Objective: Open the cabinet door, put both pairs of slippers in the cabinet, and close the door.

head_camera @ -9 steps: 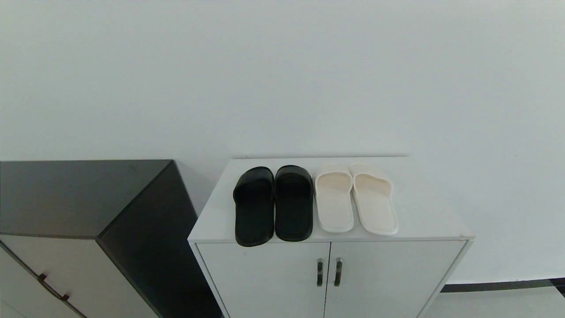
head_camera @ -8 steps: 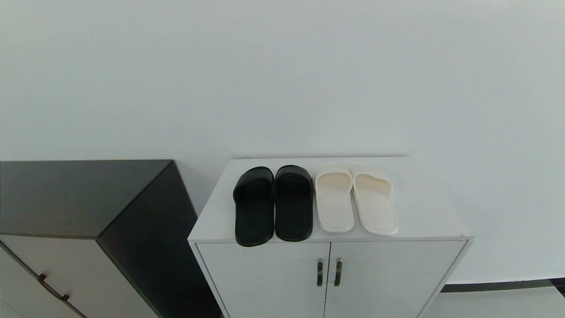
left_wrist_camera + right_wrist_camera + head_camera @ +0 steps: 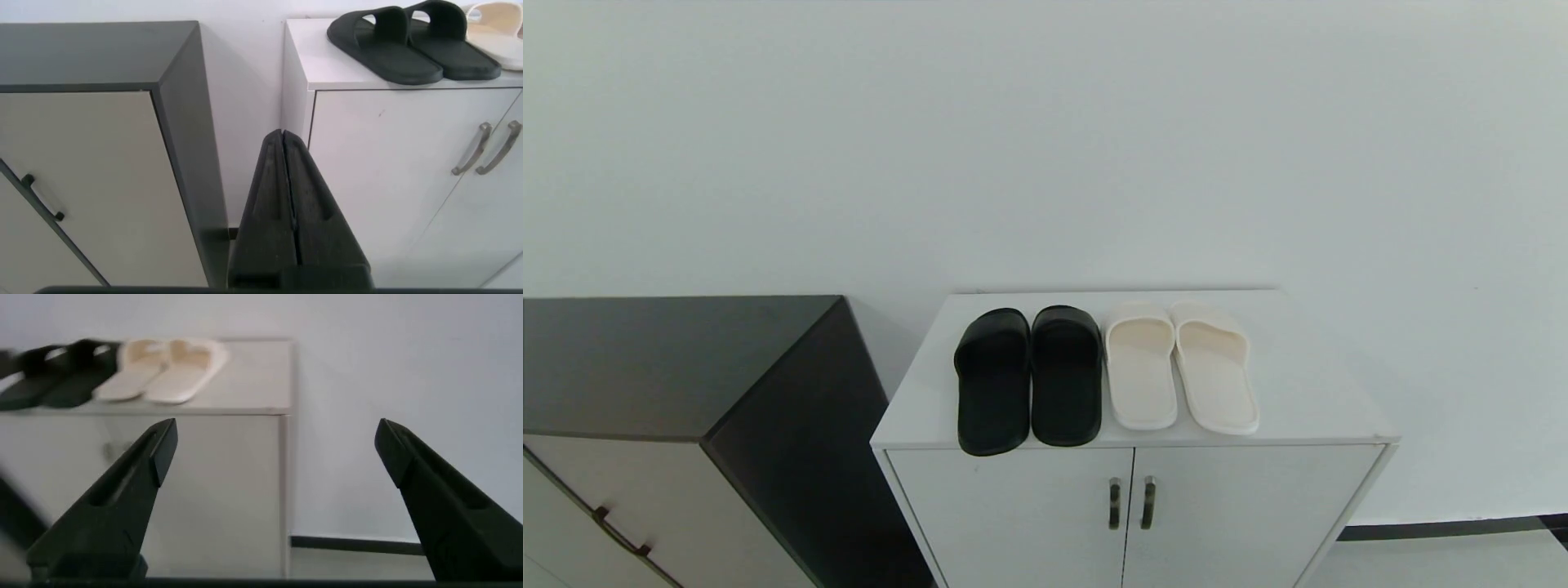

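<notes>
Sitting side by side atop the white cabinet (image 3: 1311,400): black slippers (image 3: 1029,380) and cream slippers (image 3: 1180,367), pairs touching. Doors (image 3: 1013,518) closed. Left gripper (image 3: 283,140) pressed together, holding nothing. Right gripper (image 3: 276,433) spread wide, empty.

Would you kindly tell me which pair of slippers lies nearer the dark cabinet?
The black pair, on the robot's left; the cream pair lies to its right.

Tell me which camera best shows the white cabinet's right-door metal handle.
Head view: the metal bar handle on the white cabinet's right door faces the camera squarely, beside the seam. The left wrist view shows it obliquely, at the picture's edge. In the right wrist view I cannot make it out.
</notes>
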Robot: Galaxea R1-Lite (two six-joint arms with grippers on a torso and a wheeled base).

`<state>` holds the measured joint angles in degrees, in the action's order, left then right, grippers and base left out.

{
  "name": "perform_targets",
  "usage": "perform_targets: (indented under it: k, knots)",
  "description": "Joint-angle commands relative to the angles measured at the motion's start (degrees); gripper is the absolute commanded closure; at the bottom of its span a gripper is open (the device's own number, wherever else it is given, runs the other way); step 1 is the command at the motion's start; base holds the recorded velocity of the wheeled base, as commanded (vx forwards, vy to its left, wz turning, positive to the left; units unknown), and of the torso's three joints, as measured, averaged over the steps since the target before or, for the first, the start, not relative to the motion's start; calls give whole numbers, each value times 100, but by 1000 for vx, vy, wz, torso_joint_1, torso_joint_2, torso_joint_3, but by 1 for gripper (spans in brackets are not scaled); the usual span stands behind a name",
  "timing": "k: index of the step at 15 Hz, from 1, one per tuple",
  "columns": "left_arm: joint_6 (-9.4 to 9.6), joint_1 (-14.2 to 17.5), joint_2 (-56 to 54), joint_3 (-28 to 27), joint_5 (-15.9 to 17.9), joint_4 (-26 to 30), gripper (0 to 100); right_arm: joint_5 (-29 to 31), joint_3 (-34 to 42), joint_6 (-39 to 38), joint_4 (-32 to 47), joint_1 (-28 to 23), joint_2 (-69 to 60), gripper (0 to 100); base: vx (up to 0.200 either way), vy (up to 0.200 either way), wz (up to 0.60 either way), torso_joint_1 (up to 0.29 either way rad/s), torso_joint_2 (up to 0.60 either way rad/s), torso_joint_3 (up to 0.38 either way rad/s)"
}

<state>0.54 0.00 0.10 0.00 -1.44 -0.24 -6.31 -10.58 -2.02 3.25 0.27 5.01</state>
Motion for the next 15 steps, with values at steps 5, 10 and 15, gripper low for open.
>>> perform_targets:
  k: [5,10,15]
  knots:
    - [-1,0,-1,0,100,-2,100,-1566,-770,-237,-756,527,3595,0,0,0,0,0,0,0]
    - [-1,0,8,0,100,-2,100,772,-1658,-1151,-1767,3568,5212,0,0,0,0,0,0,0]
    - [-10,0,8,0,100,-2,100,2635,-2950,-1573,-2690,4473,7699,0,0,0,0,0,0,0]
